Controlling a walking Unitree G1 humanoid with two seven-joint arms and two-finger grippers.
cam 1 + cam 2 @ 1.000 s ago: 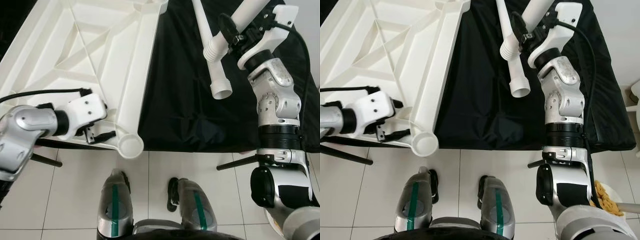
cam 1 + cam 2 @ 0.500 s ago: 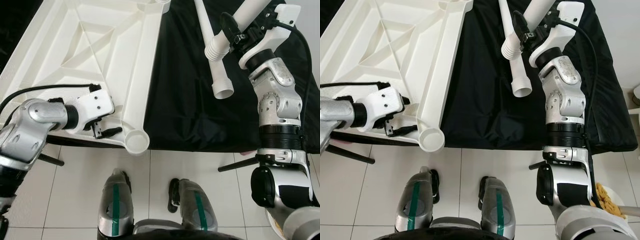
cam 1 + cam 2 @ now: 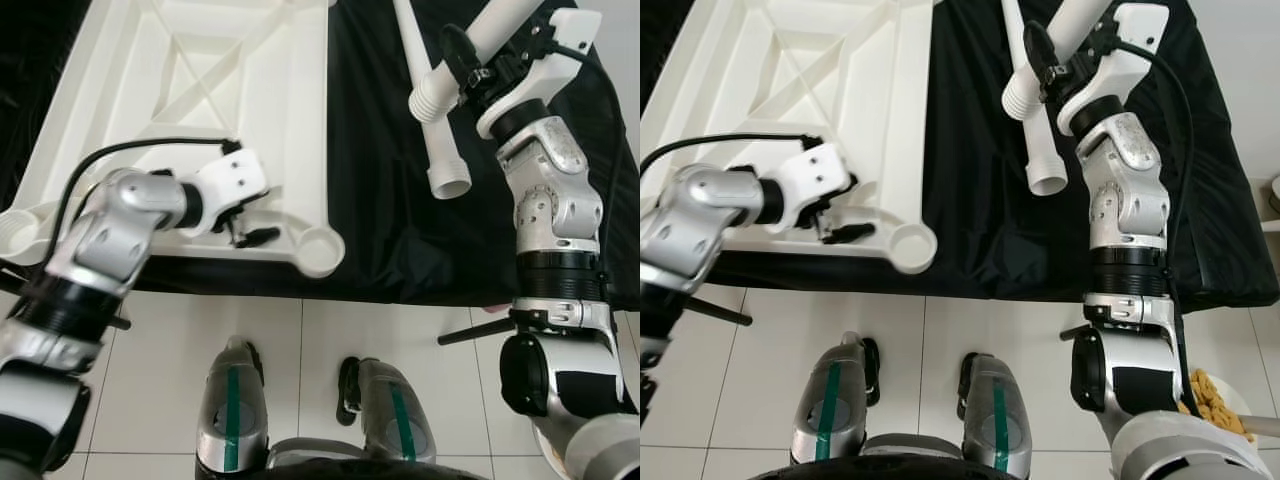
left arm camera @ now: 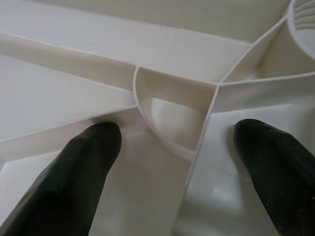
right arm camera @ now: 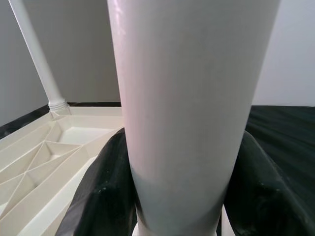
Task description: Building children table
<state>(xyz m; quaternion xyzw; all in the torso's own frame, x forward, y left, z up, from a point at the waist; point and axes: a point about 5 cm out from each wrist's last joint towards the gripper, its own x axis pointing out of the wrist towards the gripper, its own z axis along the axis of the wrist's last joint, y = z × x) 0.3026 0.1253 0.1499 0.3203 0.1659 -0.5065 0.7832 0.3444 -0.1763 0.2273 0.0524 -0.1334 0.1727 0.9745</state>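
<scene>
Nearest, found the left gripper (image 3: 250, 228) low over the near rail of the upturned white moulded-plastic tabletop (image 3: 300, 120), jaws spread and pinching nothing. In the left wrist view, saw its black fingertips (image 4: 88, 162) set down in the pockets either side of a thin curved rib. Saw the tabletop lying underside-up on the black cloth-draped surface (image 3: 380, 200), with a round corner socket (image 3: 318, 245) just beside the gripper at the near edge. Reckoned it stiff, light for its spread and smooth, so apt to slide on the cloth. Best taken by the thick outer rail or pressed down beside a socket, not by the thin ribs.

Farther off, to the right, met the right gripper (image 3: 470, 65) raised above the surface, jaws pinched around a long white plastic tube leg (image 5: 187, 98), its ridged end (image 3: 430, 95) pointing down toward the cloth. Judged it hollow, rigid, light and slick. A hold close to the ridged end should steer it better into a socket.

Just behind, noted a second white tube leg (image 3: 437, 150) lying on the cloth, open end toward the robot. Farthest, in the right wrist view, made out a third slim white leg (image 5: 37, 59) standing upright at a far corner of the tabletop.
</scene>
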